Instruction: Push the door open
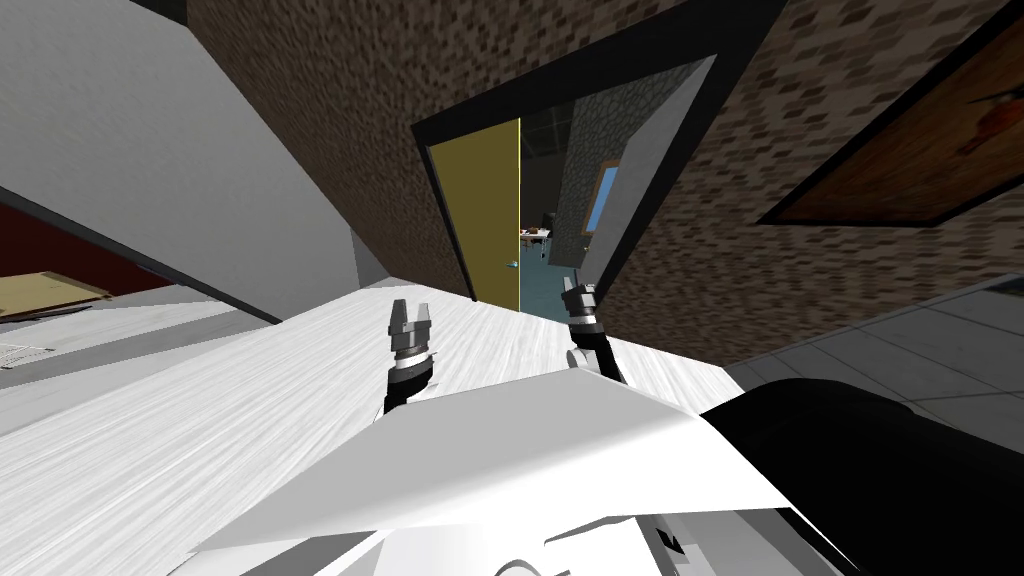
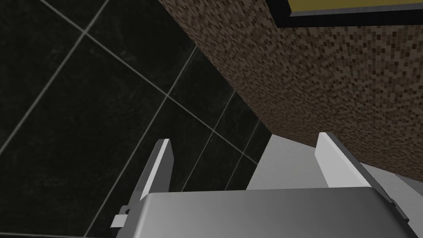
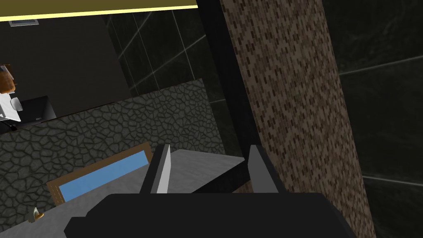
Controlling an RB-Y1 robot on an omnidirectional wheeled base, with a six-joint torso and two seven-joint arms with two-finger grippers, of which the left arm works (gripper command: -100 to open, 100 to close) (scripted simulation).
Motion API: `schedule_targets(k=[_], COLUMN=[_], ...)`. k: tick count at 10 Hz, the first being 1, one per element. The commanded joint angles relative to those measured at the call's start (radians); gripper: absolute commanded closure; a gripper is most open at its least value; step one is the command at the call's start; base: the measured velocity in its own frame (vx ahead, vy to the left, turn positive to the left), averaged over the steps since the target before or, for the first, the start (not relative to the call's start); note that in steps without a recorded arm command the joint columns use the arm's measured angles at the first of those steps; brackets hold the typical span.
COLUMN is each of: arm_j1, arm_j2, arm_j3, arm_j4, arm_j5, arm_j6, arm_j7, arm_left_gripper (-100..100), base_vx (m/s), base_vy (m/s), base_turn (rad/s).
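Door [image 1: 478,215] ajar (room visible through gap); more swing likely needed. Right gripper [image 1: 578,297] near the gap, left gripper [image 1: 410,318] beside it; both jaws apart.

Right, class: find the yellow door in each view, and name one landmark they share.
Head view: the yellow door stands mid-picture, ajar in its dark frame.
Left wrist view: the door is a yellow strip beyond the left gripper, across the brown wall.
Right wrist view: a yellow strip far beyond the right gripper, beside the frame.
Shared landmark: the brown wall.
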Motion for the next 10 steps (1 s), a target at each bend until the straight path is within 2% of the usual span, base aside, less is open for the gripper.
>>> schedule_targets(k=[1,10], arm_j1=[-0.018,-0.086], arm_j2=[0.005,0.03], arm_j3=[-0.004,-0.018], arm_j4=[0.033,0.187], arm_j5=[0.004,0.026], arm_j6=[-0.002,-0.017], arm_j7=[-0.002,-0.007], arm_left_gripper=[-100,-100], base_vx=[0.15,0.092], base_vy=[-0.013,-0.002], base_turn=[-0.05,-0.045])
